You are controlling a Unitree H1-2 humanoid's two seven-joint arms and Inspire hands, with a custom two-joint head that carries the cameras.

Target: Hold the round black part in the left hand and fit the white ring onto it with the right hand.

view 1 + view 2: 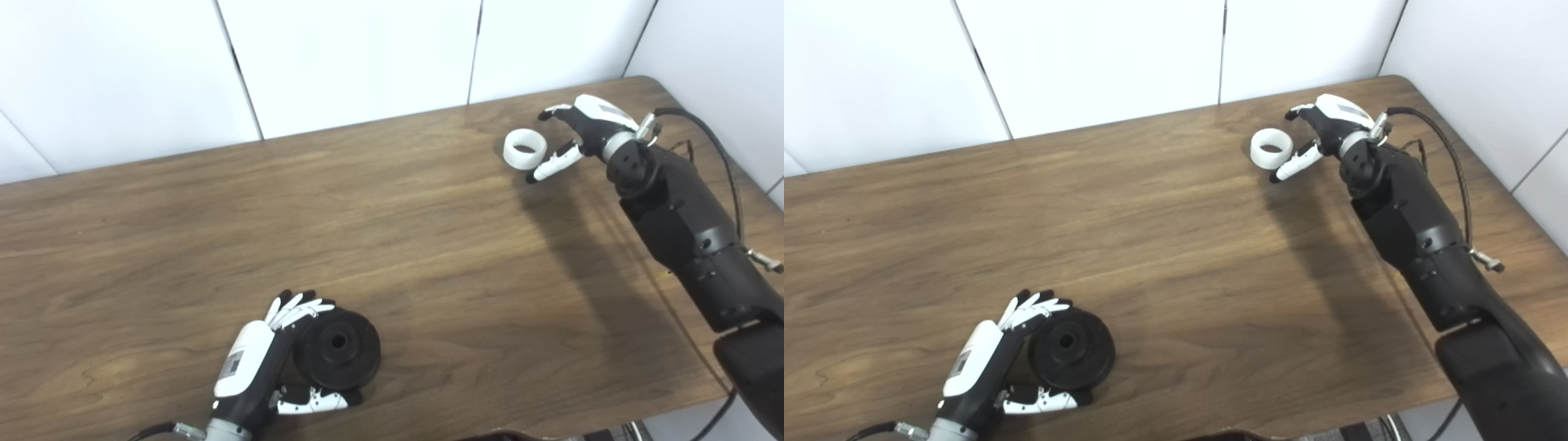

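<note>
The round black part (339, 350) lies flat on the table near the front edge, its centre hole facing up. My left hand (254, 367) is cupped against its left side, open. The fingers (300, 308) reach over its far edge and the thumb lies along its near edge; I cannot tell whether they press on it. The white ring (525, 147) lies on the table at the far right. My right hand (582, 131) sits just to its right, open, with the thumb (554, 161) stretched in front of the ring and the fingers arched behind it, not closed on it.
The brown wooden table (392, 233) ends at white wall panels (343, 55) along the back and right. A black cable (704, 131) loops off my right forearm near the table's right edge. My right arm casts a dark shadow on the wood.
</note>
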